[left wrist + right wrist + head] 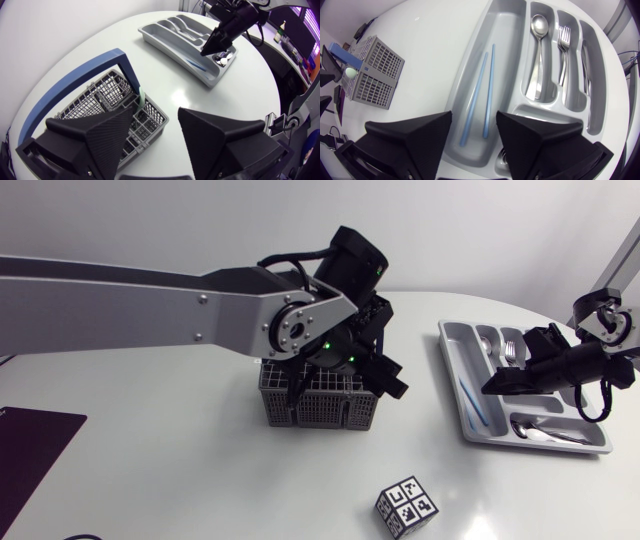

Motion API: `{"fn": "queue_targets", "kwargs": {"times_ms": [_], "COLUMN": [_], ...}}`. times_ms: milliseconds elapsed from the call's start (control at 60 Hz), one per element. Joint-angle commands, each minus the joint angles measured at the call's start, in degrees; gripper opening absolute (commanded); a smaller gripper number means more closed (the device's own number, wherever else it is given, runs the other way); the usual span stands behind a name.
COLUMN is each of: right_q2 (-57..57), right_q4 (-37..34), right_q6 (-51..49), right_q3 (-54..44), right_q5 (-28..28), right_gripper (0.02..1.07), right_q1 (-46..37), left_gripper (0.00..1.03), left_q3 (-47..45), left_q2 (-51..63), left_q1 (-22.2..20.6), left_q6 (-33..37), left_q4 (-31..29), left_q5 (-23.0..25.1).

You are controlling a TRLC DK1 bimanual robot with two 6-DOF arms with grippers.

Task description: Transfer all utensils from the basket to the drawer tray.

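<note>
The grey wire basket [320,408] with a blue handle [75,75] stands mid-table. A pale green utensil [142,95] sticks up in it beside the handle. My left gripper [350,375] hangs right over the basket, open [156,117], one finger above the wire grid and nothing between the fingers. The grey drawer tray [452,370] lies at the right. It holds two blue chopsticks [482,95], a spoon [537,50], a fork [563,55] and a knife [585,75]. My right gripper [500,383] hovers over the tray, open [474,120] above the chopsticks.
A small cube with black-and-white markers [408,506] sits near the front edge, between basket and tray. A dark mat [30,450] lies at the front left. More spoons [545,430] rest in the tray's near cross compartment.
</note>
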Motion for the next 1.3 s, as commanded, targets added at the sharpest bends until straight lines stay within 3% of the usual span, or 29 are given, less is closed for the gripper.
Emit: {"fn": "queue_targets", "kwargs": {"times_ms": [0, 283, 417, 567, 683, 1050, 1283], "right_q2": [-0.1, -2.4, -2.9, -3.0, -3.3, -4.6, -5.3], "right_q4": [-0.4, -0.4, -0.3, 0.1, 0.3, 0.6, 0.7], "right_q6": [1.4, 1.5, 1.5, 1.4, 1.3, 1.2, 1.0], "right_q3": [0.6, -0.6, -0.9, -1.3, -1.6, -2.7, -3.2], "right_q5": [0.2, 0.2, 0.2, 0.0, 0.0, 0.0, 0.0], "right_gripper": [1.01, 1.02, 1.02, 1.02, 1.02, 1.02, 1.02], "right_q1": [0.6, 1.2, 1.3, 1.2, 1.2, 1.2, 1.2], "left_gripper": [0.59, 0.50, 0.41, 0.40, 0.29, 0.10, 0.07], "left_q3": [2.5, 5.6, 7.0, 7.8, 8.1, 7.4, 6.2], "left_q2": [2.8, 7.4, 9.4, 10.8, 11.7, 11.8, 10.1], "left_q1": [-0.2, -0.2, -0.5, -0.6, -0.7, -0.4, 0.0], "left_q6": [1.1, 0.7, 0.6, 0.5, 0.5, 0.4, -0.4], "left_q4": [1.0, 3.1, 3.6, 4.0, 4.2, 4.2, 4.3], "left_q5": [-1.2, -3.4, -3.8, -4.3, -4.3, -4.3, -4.3]}}
